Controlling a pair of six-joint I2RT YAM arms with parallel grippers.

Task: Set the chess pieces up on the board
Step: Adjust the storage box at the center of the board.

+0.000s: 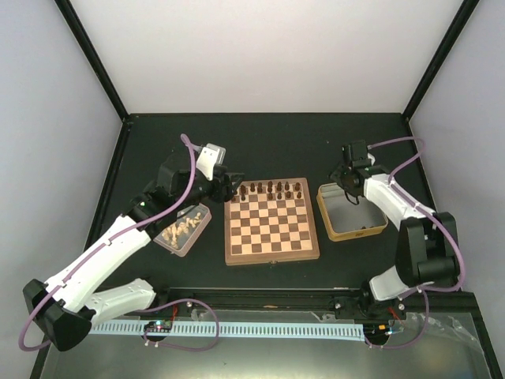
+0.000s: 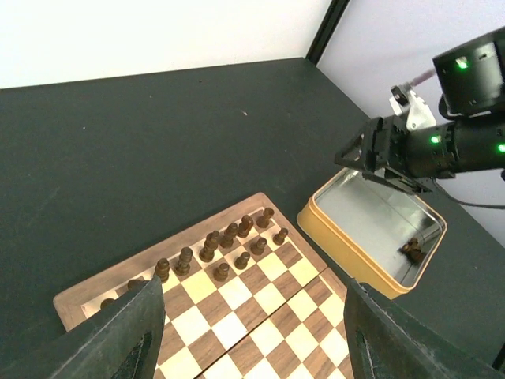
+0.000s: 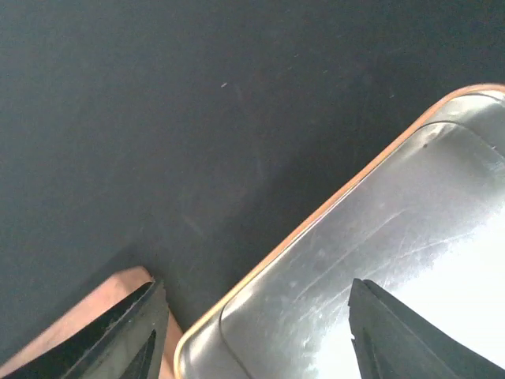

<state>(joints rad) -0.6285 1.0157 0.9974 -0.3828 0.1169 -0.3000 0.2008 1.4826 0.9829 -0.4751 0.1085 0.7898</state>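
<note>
Risk: your left fingers (image 2: 118,339), spread wide and empty, hang by the far-left corner of the square checkered wooden board (image 1: 272,233), close to the tiny dark brown wooden chess pieces (image 1: 272,188) standing in its far rows; a low sweep could topple them. Right fingers (image 3: 410,332): wide apart, empty, above a corner of the gold-rimmed metal tray (image 1: 375,229), where a couple of dark pieces lie at the near end

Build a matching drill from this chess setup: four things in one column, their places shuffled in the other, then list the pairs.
Things:
1. dark chess pieces
2. pale pieces
3. left gripper
4. right gripper

Places:
A. above the far edge of the right tin
B. on the far rows of the board
C. by the board's far left corner
D. in the left tray

Pairs: 1-B, 2-D, 3-C, 4-A.
</note>
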